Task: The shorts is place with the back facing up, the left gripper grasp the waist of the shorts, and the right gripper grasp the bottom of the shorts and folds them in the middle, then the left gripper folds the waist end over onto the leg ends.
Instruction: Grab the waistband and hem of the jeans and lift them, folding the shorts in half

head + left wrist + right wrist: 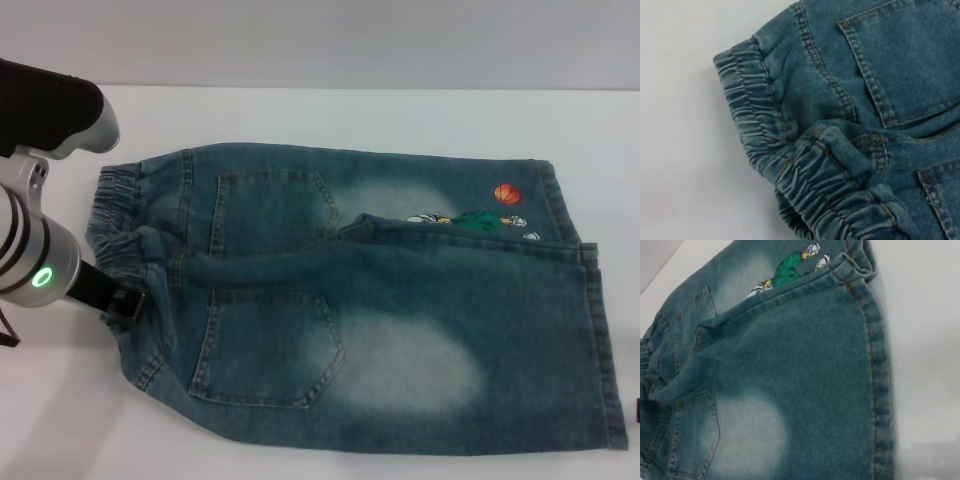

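Observation:
Blue denim shorts [380,300] lie flat on the white table [400,120], back pockets [270,345] facing up. The elastic waist [115,215] is at the left and the leg ends [600,340] at the right. The near leg overlaps the far leg along the middle, and a cartoon print [470,220] peeks out from under it. My left gripper [132,300] sits at the near part of the waist, touching the bunched waistband [765,145]. The right wrist view looks closely at the leg hem [880,380] and the print [795,265]; the right gripper itself does not show.
The bare white table surrounds the shorts, with a strip at the far side and a strip on the left [60,400]. The near edge of the shorts lies close to the table's front. My left arm [40,250] reaches in from the left.

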`<state>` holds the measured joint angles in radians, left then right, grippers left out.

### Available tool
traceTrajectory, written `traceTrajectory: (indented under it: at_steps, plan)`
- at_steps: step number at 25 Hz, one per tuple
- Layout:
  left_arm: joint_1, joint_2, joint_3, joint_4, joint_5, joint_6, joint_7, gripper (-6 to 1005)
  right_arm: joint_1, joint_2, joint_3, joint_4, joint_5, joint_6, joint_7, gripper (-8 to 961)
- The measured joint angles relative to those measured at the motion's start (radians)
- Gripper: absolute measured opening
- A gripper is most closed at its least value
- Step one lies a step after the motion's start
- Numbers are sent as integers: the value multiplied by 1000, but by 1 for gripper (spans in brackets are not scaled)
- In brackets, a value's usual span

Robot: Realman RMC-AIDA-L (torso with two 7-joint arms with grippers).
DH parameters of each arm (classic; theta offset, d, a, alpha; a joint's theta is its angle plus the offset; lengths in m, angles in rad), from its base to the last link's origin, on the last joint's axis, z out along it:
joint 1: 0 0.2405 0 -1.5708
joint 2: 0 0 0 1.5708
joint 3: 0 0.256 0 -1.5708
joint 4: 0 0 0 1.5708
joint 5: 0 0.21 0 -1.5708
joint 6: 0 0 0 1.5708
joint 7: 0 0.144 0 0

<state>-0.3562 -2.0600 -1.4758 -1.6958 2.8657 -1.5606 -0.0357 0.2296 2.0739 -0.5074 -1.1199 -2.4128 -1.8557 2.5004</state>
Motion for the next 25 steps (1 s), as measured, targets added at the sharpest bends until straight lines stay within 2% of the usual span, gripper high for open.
traceTrajectory:
  at_steps: [25]
  plan:
    - [-3, -2, 2, -12, 0, -7, 0, 204, 35, 0, -7, 84, 4, 26, -31, 532]
